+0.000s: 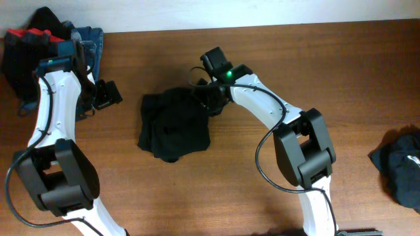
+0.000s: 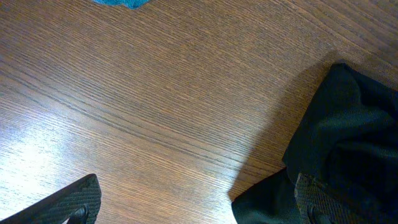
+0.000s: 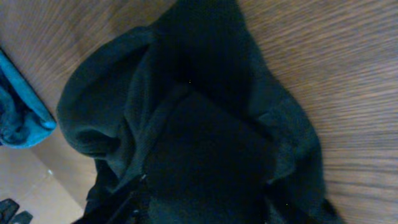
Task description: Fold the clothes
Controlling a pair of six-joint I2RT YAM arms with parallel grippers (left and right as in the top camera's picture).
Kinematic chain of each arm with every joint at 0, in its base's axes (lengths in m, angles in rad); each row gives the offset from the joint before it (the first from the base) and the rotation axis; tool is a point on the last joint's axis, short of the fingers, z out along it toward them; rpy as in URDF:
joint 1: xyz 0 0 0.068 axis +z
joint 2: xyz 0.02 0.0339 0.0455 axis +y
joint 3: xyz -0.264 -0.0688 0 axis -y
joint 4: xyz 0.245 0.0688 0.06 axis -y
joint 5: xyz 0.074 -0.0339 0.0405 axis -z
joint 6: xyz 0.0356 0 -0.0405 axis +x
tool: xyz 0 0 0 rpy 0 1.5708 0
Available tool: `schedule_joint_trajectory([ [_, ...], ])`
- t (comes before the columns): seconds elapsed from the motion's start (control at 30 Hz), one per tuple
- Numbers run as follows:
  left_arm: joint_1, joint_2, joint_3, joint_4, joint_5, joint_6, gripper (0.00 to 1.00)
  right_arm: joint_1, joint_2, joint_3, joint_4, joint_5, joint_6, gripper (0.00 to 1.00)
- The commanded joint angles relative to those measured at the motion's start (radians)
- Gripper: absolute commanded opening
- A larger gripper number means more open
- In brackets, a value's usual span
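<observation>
Black top (image 1: pixel 174 128) is lying crumpled in a rough lump at the centre of the overhead view, on the wooden table (image 1: pixel 315 59). Right gripper (image 1: pixel 211 98) is sitting down on the top's upper right edge, touching the fabric. Its wrist camera is showing dark folds with bare wood and a blue cloth around them, and the fingers are not resolvable, so cannot tell whether it is spread or pinching cloth.

Left gripper (image 1: pixel 107 94) is hanging to the left of the top, apart from it, over bare wood. In the left wrist view its fingers (image 2: pixel 74 200) are standing spread wide, one at lower left and one at lower right of the frame, with table and a corner of the top between them. The lower right finger is sitting just beside or over the top's edge, which is filling the right side of that frame. Contact there cannot be judged.

Pile (image 1: pixel 36 39) of clothes is sitting in the upper left corner of the overhead view, black with red bits, with blue jeans (image 1: pixel 90 40) at its right side. Another black garment (image 1: pixel 400 167) is lying at the right edge of the frame, well apart from the top
</observation>
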Motion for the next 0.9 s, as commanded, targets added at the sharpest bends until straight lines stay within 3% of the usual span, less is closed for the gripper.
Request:
schedule_joint_trajectory([
  [0.0, 0.003, -0.011, 0.001, 0.003, -0.007, -0.01, 0.99, 0.029, -0.008, -0.005, 0.034, 0.046, -0.087, 0.43],
  [0.13, 0.003, -0.011, 0.001, 0.003, -0.007, -0.01, 0.99, 0.04, -0.008, -0.005, 0.076, 0.025, -0.108, 0.14],
  [0.23, 0.003, -0.011, 0.001, 0.003, -0.007, -0.01, 0.99, 0.044, -0.008, -0.005, 0.125, -0.016, -0.132, 0.04],
  [0.53, 0.003, -0.011, 0.001, 0.003, -0.007, -0.01, 0.99, 0.063, -0.008, -0.005, 0.345, -0.172, -0.21, 0.04],
  [0.87, 0.003, -0.011, 0.001, 0.003, -0.007, -0.01, 0.99, 0.143, -0.008, -0.005, 0.48, -0.176, -0.3, 0.04],
])
